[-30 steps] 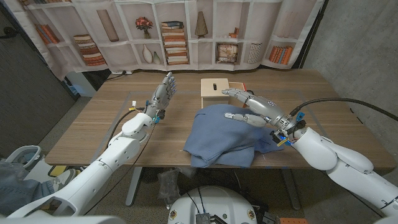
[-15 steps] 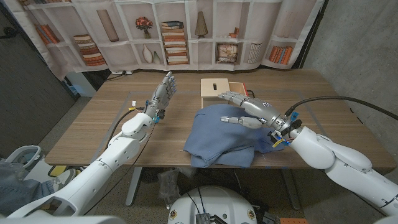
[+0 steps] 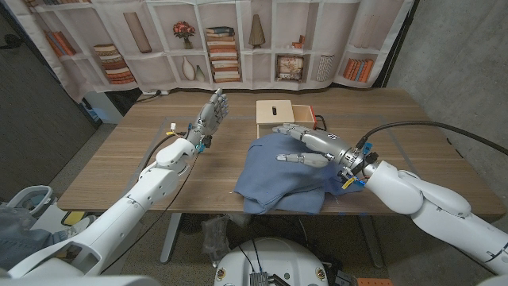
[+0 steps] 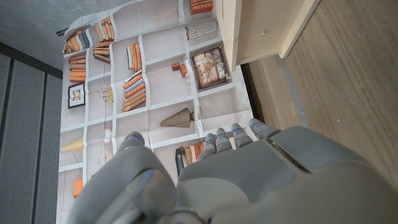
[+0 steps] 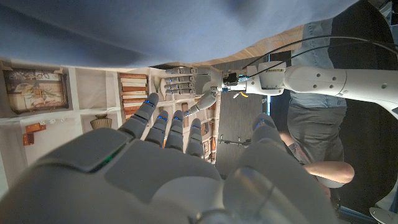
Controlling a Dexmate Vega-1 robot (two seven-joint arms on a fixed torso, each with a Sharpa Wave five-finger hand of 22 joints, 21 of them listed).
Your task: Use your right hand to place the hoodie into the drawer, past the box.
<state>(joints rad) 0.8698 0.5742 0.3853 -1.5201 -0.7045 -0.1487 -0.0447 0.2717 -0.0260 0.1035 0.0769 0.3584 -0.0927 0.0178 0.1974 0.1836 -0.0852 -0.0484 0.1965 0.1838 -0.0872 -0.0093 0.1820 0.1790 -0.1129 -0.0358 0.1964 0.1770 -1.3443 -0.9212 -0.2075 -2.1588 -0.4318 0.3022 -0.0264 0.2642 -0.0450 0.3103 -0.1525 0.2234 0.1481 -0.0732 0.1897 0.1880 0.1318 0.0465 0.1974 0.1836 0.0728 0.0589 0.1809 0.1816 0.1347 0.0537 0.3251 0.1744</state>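
While hoodie (image 3: 282, 175) lies on table (image 3: 119, 171) | drawer (image 3: 305, 115) holds nothing visible

Our two arms and hands, as seen from the head and both wrist cameras.

Our smooth, rounded glossy white arm shells taper to metallic grey, segmented left hand (image 3: 209, 113) and right hand (image 3: 308, 144); in the right wrist view the grey fingers (image 5: 163, 122) carry small blue marks near their tips. A black cable (image 3: 413, 125) arcs from the right wrist back along the forearm, a thinner black cable (image 3: 152, 156) loops beside the left forearm, and small yellow and blue fittings (image 3: 349, 179) sit at the right wrist.
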